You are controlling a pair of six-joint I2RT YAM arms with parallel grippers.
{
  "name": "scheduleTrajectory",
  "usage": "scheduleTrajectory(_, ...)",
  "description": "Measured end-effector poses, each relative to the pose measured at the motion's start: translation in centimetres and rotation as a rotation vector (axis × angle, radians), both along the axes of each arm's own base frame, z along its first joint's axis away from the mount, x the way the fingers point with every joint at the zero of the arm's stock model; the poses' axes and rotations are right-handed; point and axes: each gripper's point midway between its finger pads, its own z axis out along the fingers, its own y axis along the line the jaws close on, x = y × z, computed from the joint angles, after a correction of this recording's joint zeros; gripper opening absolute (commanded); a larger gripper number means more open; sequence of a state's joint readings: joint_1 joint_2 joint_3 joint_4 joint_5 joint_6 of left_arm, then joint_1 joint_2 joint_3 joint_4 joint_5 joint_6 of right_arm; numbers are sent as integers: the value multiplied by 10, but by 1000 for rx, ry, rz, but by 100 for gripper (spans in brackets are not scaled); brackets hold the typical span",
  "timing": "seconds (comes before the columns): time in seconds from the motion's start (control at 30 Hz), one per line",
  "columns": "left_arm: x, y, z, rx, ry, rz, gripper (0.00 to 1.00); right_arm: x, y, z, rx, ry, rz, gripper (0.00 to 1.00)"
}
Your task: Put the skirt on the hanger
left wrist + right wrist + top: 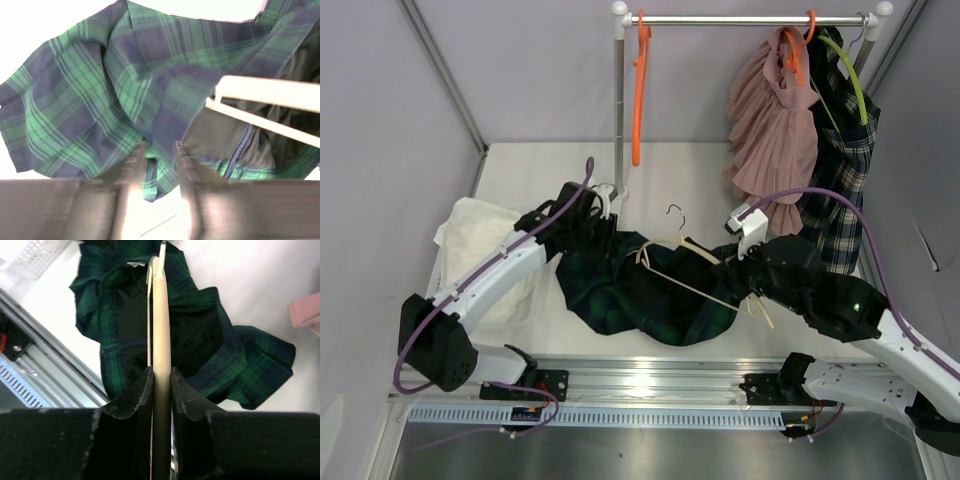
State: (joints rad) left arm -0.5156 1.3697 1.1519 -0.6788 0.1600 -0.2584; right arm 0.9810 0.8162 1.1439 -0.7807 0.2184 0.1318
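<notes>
Jaws clamp hanger (161,330) above plaid skirt (220,355).

White table (692,165), green plaid skirt (620,292), white basket (480,250)

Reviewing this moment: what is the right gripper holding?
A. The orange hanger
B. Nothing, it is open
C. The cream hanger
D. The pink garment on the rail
C: the right wrist view shows the right gripper with its fingers closed on the cream hanger, which lies over the green plaid skirt on the table.
</notes>
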Motion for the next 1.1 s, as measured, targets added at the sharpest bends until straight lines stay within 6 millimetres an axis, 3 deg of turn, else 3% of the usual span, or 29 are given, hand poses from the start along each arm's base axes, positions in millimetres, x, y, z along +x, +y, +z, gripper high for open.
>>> scheduleTrajectory(0.23,-40,6,-16,-16,-45,-8,57,6,-3,-1,-23,-16,-28,0)
scheduleTrajectory(0.43,-59,-14,-21,-33,-96,-43,58,8,-2,-2,-31,-20,-34,0)
scheduleTrajectory(0.53,-58,-21,-26,-20,-118,-29,57,9,-1,-3,-37,-18,-35,0)
scheduleTrajectory(0.87,-39,-12,-51,91,-147,86,52,9,-1,2,-27,-24,-35,0)
scheduleTrajectory(0.97,-37,-10,-57,111,-148,98,46,10,0,5,-25,-28,-33,0)
scheduleTrajectory(1.1,-31,-12,-64,124,-153,112,31,11,2,7,-27,-29,-29,0)
